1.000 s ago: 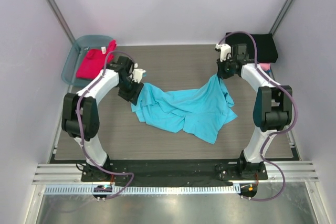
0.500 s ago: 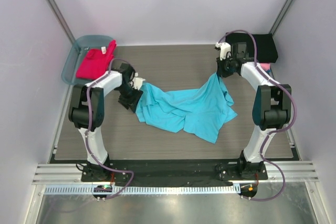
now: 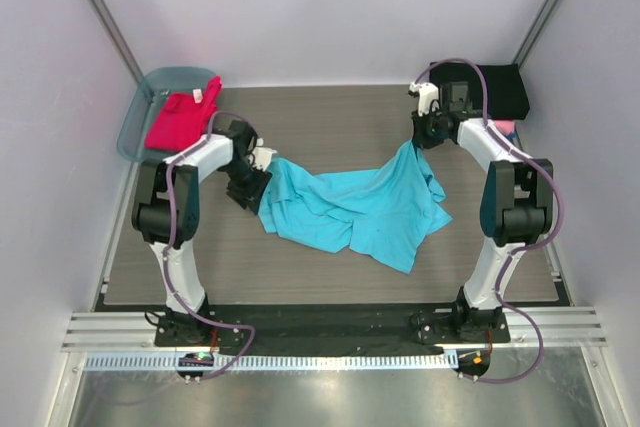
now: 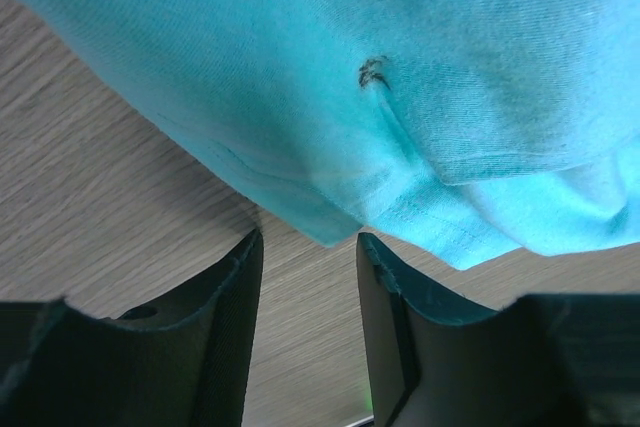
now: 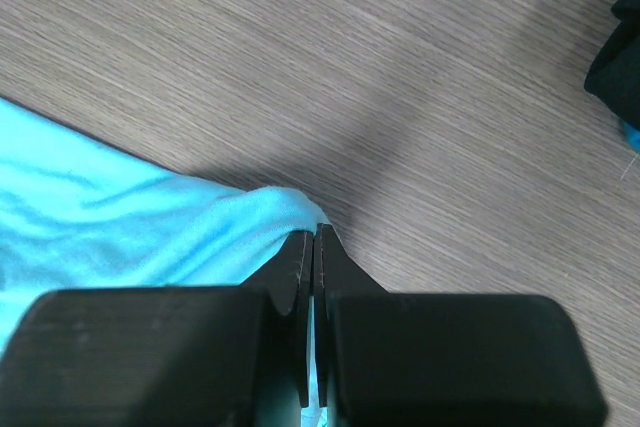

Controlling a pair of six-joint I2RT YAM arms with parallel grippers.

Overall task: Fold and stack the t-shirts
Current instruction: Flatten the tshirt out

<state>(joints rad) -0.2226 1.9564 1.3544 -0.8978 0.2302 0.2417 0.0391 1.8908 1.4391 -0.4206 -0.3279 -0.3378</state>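
The turquoise t-shirt [image 3: 355, 207] lies crumpled across the middle of the table, stretched between both arms. My right gripper [image 3: 413, 144] is shut on its far right corner; the right wrist view shows the cloth [image 5: 150, 227] pinched between the closed fingers [image 5: 312, 247]. My left gripper [image 3: 258, 187] is open at the shirt's left edge, low over the table. In the left wrist view the cloth edge [image 4: 400, 97] with a small dark mark lies just beyond the spread fingers [image 4: 235, 287], not between them. A red-magenta t-shirt [image 3: 180, 117] lies in the tub. A black t-shirt [image 3: 495, 87] lies at the far right corner.
The translucent blue-grey tub [image 3: 140, 112] stands at the far left corner. A sliver of pink cloth [image 3: 505, 127] shows beside the black shirt. Grey side walls close in left and right. Bare wooden table [image 3: 340, 112] shows beyond the turquoise shirt.
My left arm has drawn in and lowered to the shirt's left edge over the last second; it is still since half a second ago. My right gripper kept its hold, barely moving.
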